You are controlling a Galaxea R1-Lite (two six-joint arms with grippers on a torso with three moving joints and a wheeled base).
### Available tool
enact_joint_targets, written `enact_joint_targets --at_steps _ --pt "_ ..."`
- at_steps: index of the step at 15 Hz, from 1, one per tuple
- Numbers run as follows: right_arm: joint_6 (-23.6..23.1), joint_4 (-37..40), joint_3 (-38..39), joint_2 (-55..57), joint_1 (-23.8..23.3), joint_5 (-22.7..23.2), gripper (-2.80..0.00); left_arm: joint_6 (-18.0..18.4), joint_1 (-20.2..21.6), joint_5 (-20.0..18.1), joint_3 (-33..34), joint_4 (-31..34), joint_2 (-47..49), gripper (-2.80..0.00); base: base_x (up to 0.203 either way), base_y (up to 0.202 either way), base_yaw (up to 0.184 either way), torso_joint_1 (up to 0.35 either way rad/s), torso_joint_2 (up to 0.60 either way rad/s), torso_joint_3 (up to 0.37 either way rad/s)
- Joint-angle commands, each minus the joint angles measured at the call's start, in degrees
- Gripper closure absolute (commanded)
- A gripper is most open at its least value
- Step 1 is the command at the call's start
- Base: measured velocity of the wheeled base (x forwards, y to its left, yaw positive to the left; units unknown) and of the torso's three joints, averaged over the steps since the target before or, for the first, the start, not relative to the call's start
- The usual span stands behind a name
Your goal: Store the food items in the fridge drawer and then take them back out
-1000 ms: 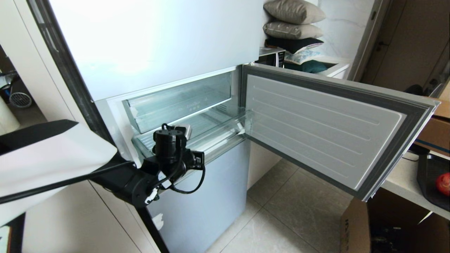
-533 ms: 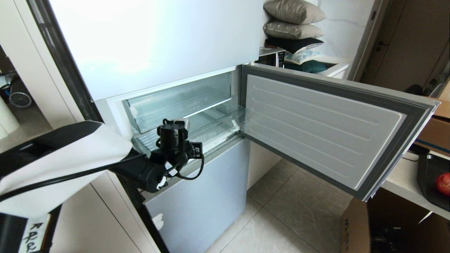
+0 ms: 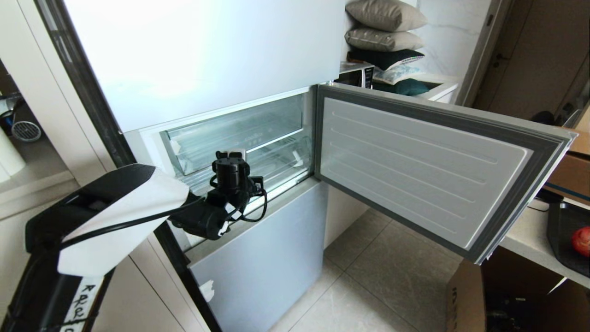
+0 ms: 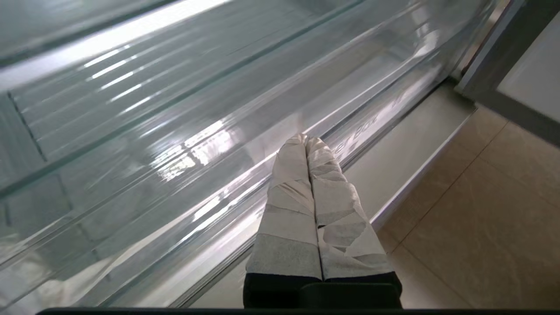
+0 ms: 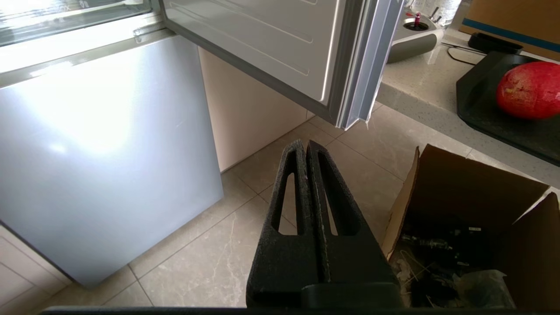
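Evidently the left gripper (image 4: pixel 306 142), its taped fingers pressed together and pinching nothing, meets the clear front wall of the fridge drawer (image 3: pixel 258 161), probably to push it home; closed tips make a firm pusher. The red fruit (image 3: pixel 581 240) lies well right of the drawer, on a dark tray (image 3: pixel 560 233) past the open fridge door (image 3: pixel 415 166). Room between drawer and fruit is pinched by that door's lower edge. The right gripper (image 5: pixel 307 146), also clamped shut and empty, hangs over the floor below the door.
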Motion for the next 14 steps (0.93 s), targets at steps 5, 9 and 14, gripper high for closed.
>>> enact_joint_targets --at_steps 5,9,14 --pt "0.1 -0.1 0.0 -0.1 0.0 0.0 0.0 0.0 2.5 2.4 -4.8 -0.3 4.1 0.0 0.0 0.0 0.0 0.0 0.0 0.0" --pt "0.1 0.0 0.1 0.0 0.0 0.0 0.0 0.0 2.1 2.5 -3.5 -0.5 3.1 0.0 0.0 0.0 0.0 0.0 0.0 0.0" --pt "0.2 0.0 0.0 0.0 0.0 0.0 0.0 0.6 0.8 2.4 -1.8 -0.8 0.8 0.0 0.0 0.0 0.0 0.0 0.0 0.0"
